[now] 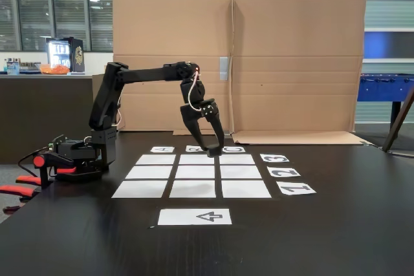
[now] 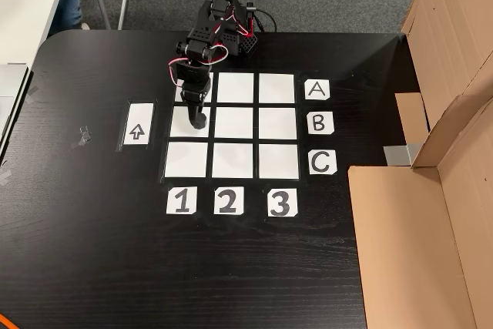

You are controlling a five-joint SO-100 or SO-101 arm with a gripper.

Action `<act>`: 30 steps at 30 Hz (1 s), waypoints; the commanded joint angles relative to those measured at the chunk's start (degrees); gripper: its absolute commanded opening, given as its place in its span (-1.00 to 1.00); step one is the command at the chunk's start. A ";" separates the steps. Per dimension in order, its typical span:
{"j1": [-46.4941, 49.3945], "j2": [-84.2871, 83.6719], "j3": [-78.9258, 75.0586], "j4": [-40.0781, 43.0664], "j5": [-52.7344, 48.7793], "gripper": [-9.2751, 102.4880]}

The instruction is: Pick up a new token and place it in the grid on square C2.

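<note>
Black table (image 2: pixel 92 252) with the white grid (image 2: pixel 278 122), and the arm (image 1: pixel 149 74) reaching over it from the left in the front fixed view.
In the fixed view from above, the gripper (image 2: pixel 196 121) hangs over the cell of row B and column 1. Its jaws look clenched on the token (image 1: pixel 214 152), a small black piece at the tips, lifted above the paper. Square C2 (image 2: pixel 233 160) is bare, near to the right of the gripper in that view.
</note>
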 commanded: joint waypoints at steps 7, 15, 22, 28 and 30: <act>-5.36 -4.83 -7.56 -2.20 2.81 -0.85; -8.09 -11.69 -15.73 -2.20 3.87 -0.85; -10.02 -17.58 -21.18 -2.20 4.92 -0.85; -11.25 -20.83 -23.82 -2.20 5.10 -0.85; -11.69 -21.80 -24.70 -2.20 5.27 -0.85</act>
